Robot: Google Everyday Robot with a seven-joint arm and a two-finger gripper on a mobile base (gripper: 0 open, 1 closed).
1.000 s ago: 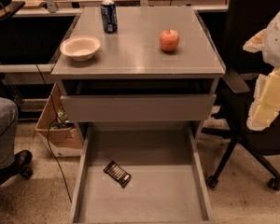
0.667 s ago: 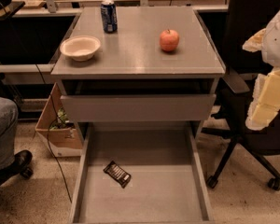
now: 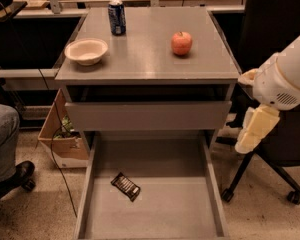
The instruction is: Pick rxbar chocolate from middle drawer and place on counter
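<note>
On your left, the counter [image 3: 150,64] carries a white bowl [image 3: 85,50] and a blue can [image 3: 116,17], with an apple [image 3: 181,43] further right. Below, the middle drawer [image 3: 170,206] stands pulled out. The rxbar chocolate [image 3: 125,186] lies askew on its floor, left of centre. At far right the gripper [image 3: 253,133] hangs beside the cabinet, well apart from the bar. The gripper is open.

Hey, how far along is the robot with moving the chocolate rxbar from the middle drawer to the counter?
Done: the middle drawer stands open. In hand: nothing yet; the gripper hangs right of the cabinet, apart from the bar. Left: the rxbar chocolate lies on the drawer floor, so reaching, grasping, lifting and placing it on the counter all remain.
</note>
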